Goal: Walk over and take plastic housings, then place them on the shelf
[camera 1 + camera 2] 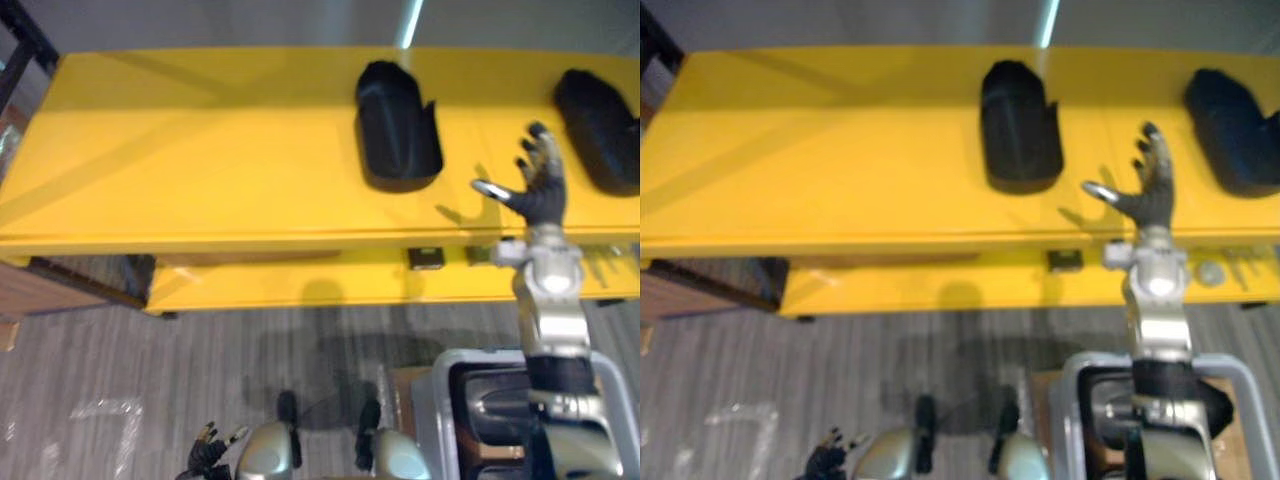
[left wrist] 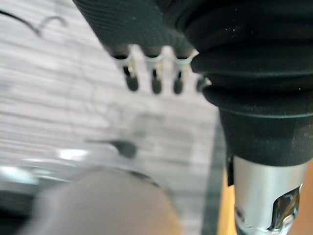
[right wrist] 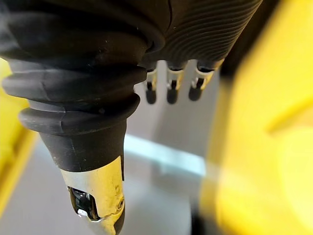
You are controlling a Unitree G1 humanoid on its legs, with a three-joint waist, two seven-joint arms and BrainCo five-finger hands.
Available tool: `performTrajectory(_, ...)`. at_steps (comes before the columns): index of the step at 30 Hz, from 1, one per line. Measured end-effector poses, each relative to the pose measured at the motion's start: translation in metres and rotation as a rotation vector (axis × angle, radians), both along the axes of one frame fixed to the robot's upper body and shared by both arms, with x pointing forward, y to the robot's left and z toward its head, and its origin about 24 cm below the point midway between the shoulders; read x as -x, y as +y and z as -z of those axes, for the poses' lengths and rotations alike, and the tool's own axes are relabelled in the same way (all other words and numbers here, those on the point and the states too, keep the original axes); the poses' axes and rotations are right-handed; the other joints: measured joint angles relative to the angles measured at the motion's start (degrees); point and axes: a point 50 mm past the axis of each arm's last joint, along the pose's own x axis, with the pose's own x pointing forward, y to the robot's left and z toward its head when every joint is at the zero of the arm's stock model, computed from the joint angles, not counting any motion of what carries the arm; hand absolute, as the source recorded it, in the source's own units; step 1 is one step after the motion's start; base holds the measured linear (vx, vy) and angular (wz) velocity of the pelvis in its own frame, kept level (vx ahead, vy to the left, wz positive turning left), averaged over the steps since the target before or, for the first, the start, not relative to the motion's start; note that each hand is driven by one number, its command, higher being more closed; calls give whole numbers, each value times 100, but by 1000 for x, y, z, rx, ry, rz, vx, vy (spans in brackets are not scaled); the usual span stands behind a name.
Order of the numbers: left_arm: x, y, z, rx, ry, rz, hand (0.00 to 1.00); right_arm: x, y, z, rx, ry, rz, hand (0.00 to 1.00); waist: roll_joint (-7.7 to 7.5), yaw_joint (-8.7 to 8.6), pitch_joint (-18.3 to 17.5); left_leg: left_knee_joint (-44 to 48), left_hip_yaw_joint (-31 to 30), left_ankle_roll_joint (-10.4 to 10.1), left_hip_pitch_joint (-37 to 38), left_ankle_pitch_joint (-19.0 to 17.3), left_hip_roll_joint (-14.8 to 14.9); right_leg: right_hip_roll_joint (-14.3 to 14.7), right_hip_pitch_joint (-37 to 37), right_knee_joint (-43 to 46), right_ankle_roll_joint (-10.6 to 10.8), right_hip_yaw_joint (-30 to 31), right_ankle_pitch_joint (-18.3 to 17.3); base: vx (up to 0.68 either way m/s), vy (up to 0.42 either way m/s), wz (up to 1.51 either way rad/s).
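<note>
Two black plastic housings lie on the top board of the yellow shelf (image 1: pixel 200 160). One housing (image 1: pixel 397 125) sits near the middle and the other housing (image 1: pixel 600 128) lies at the far right. Between them my right hand (image 1: pixel 541 180) is raised over the board, open, fingers spread and thumb out, holding nothing; the right wrist view shows its fingers (image 3: pixel 169 88) straight. Low beside my body hangs my left hand (image 1: pixel 207 455), fingers relaxed and empty; its fingers (image 2: pixel 155 78) point at the floor.
The shelf has a lower yellow board (image 1: pixel 300 285) with small items (image 1: pixel 426 258) at its front edge. A grey bin (image 1: pixel 450 400) stands on the striped floor under my right arm. Dark furniture (image 1: pixel 25 45) stands at the far left.
</note>
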Motion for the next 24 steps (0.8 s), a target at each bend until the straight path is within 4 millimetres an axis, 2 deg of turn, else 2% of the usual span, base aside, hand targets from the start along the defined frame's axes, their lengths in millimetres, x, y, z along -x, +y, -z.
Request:
performTrajectory(2,6,-1,3,0,29,-15,0,34,-13,30,-69,62,117,0,48,-181,-285,-12,223,-28,221,-119,-8,-1,90,-41,24,243,15,115,77,-54)
performTrajectory(3,7,-2,4,4,34,-17,0,42,-16,38,-91,78,145,0,90,-232,-351,-15,284,-21,260,-147,-8,1,91,-43,39,305,24,71,79,-57)
performTrajectory(5,7,-10,7,26,47,-12,0,72,-23,69,-187,162,254,0,205,-407,-511,-71,517,-15,401,-184,-23,4,90,-46,104,517,66,29,81,-52)
performTrajectory(6,7,-13,8,32,49,-13,0,79,-23,78,-206,188,279,0,227,-449,-533,-110,546,-18,457,-190,-31,7,91,-47,104,576,66,-27,67,-45)
performTrajectory(7,8,-16,9,40,54,-14,0,93,-22,97,-247,250,330,0,268,-539,-562,-142,644,-10,485,-224,-28,22,84,-49,107,631,67,-51,45,-40)
performTrajectory(8,6,-21,10,53,51,-16,0,107,-20,116,-290,311,379,0,281,-561,-569,-170,701,-25,556,-248,-27,44,82,-59,108,737,65,-63,40,-39)
performTrajectory(11,6,-26,11,55,62,4,0,134,-10,151,-379,422,471,0,311,-649,-596,-283,805,-32,605,-249,-18,71,59,-74,110,775,65,-117,3,-22)
performTrajectory(14,12,-30,15,60,105,18,0,157,-6,172,-410,495,560,0,396,-658,-782,-463,943,-72,654,-206,-41,89,-39,-69,83,883,55,-117,-4,-14)
performTrajectory(17,18,-31,17,62,147,33,0,162,-3,180,-421,513,592,0,491,-667,-939,-634,1031,-82,685,-138,-66,113,-116,-100,77,953,69,-38,0,-18)
performTrajectory(24,9,-32,18,19,193,203,0,169,3,193,-491,542,669,0,484,-689,-949,-806,1535,-162,886,-95,11,336,-121,-333,69,1385,260,48,-17,-36)
